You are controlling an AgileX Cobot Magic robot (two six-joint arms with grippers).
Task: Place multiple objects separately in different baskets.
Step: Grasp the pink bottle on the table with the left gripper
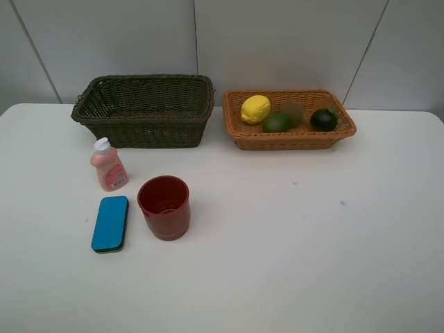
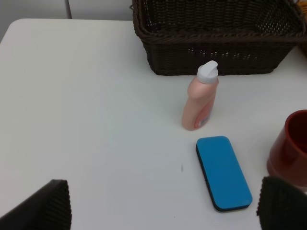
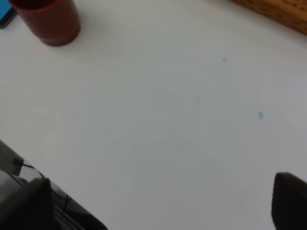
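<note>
A dark olive basket (image 1: 142,130) stands empty at the back left. To its right, the orange-tan basket (image 1: 291,141) holds a yellow lemon (image 1: 255,109), a green lime (image 1: 276,123), a brown kiwi (image 1: 293,111) and a dark mangosteen (image 1: 323,120). On the table in front of the dark basket are a pink bottle (image 1: 108,165), a red cup (image 1: 164,207) and a blue eraser (image 1: 110,223). Neither arm shows in the high view. My left gripper (image 2: 163,211) is open above the table, short of the eraser (image 2: 223,172) and bottle (image 2: 200,98). My right gripper (image 3: 158,206) is open over bare table.
The white table (image 1: 312,243) runs wide in front and to the right of the objects. A grey panelled wall rises just behind the baskets. In the right wrist view the red cup (image 3: 45,19) and a corner of the orange-tan basket (image 3: 278,9) sit at the far edge.
</note>
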